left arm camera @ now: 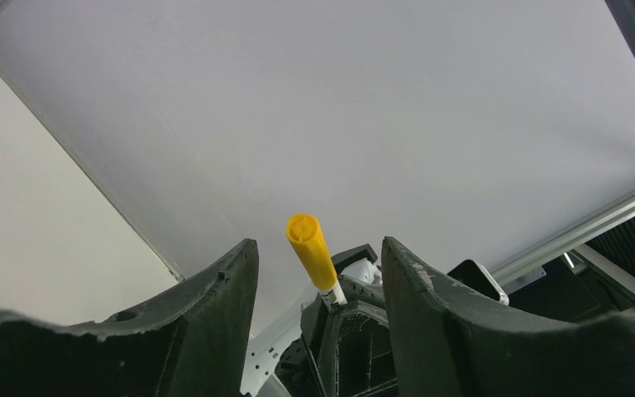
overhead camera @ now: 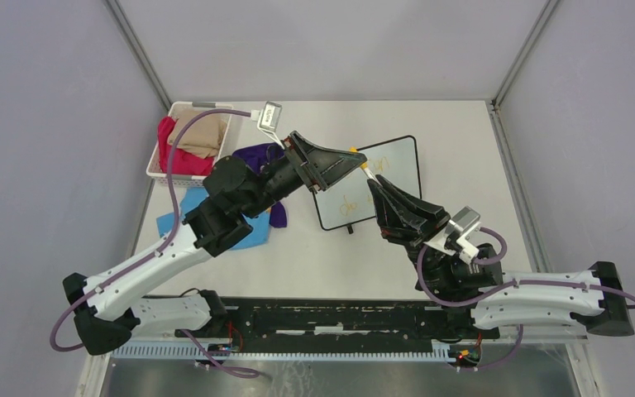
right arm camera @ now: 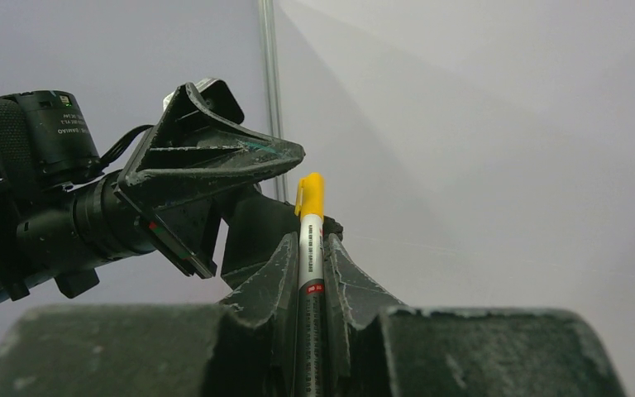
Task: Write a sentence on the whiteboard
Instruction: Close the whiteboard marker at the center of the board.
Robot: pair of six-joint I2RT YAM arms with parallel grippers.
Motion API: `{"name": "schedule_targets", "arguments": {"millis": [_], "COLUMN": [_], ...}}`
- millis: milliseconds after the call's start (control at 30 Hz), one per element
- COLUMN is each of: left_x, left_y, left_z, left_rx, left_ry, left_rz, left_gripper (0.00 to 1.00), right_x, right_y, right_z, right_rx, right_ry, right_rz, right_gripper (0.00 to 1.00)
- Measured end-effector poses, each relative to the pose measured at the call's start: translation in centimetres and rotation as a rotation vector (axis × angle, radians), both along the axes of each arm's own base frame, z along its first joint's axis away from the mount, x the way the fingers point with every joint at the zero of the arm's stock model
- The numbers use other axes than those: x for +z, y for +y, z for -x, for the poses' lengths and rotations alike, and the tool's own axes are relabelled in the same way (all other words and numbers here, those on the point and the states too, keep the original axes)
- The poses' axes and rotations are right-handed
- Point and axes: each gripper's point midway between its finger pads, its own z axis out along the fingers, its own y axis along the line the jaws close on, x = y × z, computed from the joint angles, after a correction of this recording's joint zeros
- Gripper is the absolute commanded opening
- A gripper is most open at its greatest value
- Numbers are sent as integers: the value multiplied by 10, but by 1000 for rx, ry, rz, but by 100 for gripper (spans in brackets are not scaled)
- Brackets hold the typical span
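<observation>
Because the right gripper (right arm camera: 310, 252) is clenched on the white barrel of the marker (right arm camera: 311, 240), the tool is held rigid with its yellow cap (right arm camera: 310, 194) pointing up and clear of the fingers. The left gripper (left arm camera: 318, 243) is released: its jaws stand apart on either side of the cap, with a gap on each side. This pairing suits a capping or uncapping action, in which one gripper fixes the barrel and the other works the cap. With the cap seated, no writing is possible at this moment.

Both grippers meet above the whiteboard (overhead camera: 397, 169). The board lies flat on the table (overhead camera: 314, 256), right of centre and beyond the arm bases. The sentence (overhead camera: 351, 204) shows as yellow-orange strokes in two lines, too small to read in the top view. The writing step is judged complete.

Further left lie a purple cloth (overhead camera: 256, 155) and a blue cloth (overhead camera: 183, 207). A white basket (overhead camera: 154, 165) of fabric stands at the far left.
</observation>
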Motion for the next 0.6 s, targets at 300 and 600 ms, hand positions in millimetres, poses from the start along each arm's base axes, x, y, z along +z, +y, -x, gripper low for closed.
{"name": "schedule_targets", "arguments": {"millis": [300, 600], "left_x": [-3, -3], "left_y": [-10, -11], "left_z": [3, 4], "left_rx": [-47, -58], "left_ry": [6, 18], "left_rz": [2, 12], "left_gripper": [41, 16], "right_x": [0, -1], "right_y": [-1, 0], "right_z": [0, -1], "right_rx": [-3, -5], "right_ry": [0, 2], "right_rz": [0, 4], "right_gripper": [0, 5]}}
